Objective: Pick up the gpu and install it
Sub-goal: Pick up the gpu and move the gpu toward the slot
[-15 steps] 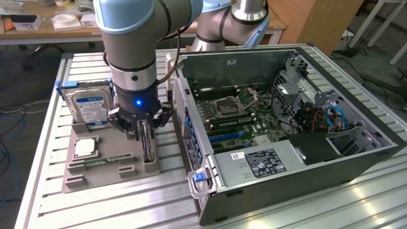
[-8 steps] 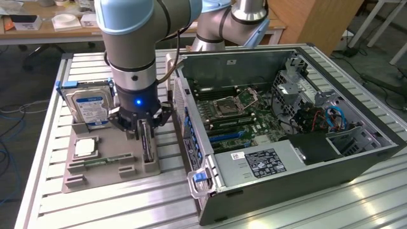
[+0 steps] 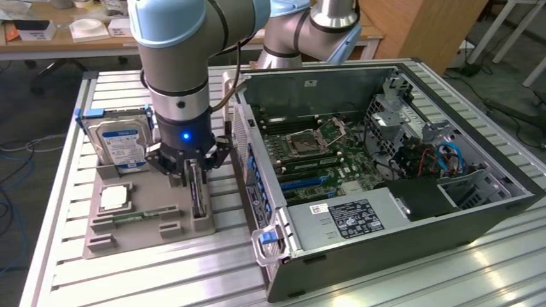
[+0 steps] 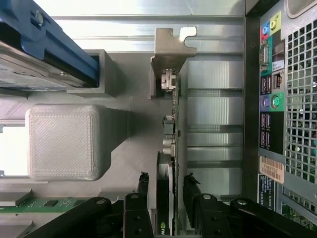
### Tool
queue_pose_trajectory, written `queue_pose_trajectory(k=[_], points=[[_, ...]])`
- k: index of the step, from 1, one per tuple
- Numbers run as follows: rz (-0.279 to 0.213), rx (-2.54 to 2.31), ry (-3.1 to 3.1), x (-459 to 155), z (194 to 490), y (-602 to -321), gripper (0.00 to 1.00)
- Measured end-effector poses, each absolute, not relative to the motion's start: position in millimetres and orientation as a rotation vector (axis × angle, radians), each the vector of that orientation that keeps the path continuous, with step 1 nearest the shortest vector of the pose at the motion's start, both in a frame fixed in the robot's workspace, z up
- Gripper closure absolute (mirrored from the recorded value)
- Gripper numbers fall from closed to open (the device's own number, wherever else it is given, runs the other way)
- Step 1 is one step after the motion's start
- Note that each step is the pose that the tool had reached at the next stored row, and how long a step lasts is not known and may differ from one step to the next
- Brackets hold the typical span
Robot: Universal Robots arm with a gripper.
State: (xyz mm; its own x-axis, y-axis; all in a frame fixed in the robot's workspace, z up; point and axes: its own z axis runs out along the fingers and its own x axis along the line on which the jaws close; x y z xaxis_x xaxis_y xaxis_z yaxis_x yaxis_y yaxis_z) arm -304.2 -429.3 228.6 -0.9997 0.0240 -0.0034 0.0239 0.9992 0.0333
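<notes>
The gpu (image 3: pixel 198 195) is a thin dark card standing on edge in a slot of the grey holder tray (image 3: pixel 145 240), left of the computer case in the exterior view. My gripper (image 3: pixel 194 171) hangs straight down over it, its black fingers low around the card's upper edge. In the wrist view the gpu (image 4: pixel 169 144) runs away from the camera, with its silvery bracket (image 4: pixel 168 49) at the far end. There my gripper (image 4: pixel 167 191) is open, one finger on each side of the card and a narrow gap at both sides.
The tray also holds an upright hard drive (image 3: pixel 119 142) in a blue carrier, a processor (image 3: pixel 114 197) and a green memory stick (image 3: pixel 137 217). The open computer case (image 3: pixel 444 211) lies to the exterior view's right, motherboard (image 3: pixel 324 163) exposed. Its rear ports (image 4: pixel 272 99) are close beside the gpu.
</notes>
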Motion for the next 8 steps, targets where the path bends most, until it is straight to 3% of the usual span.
queue_pose_trajectory(k=[8], points=[[0.052, 0.038, 3.137, -304.3, 228.6, -429.2, 0.58]])
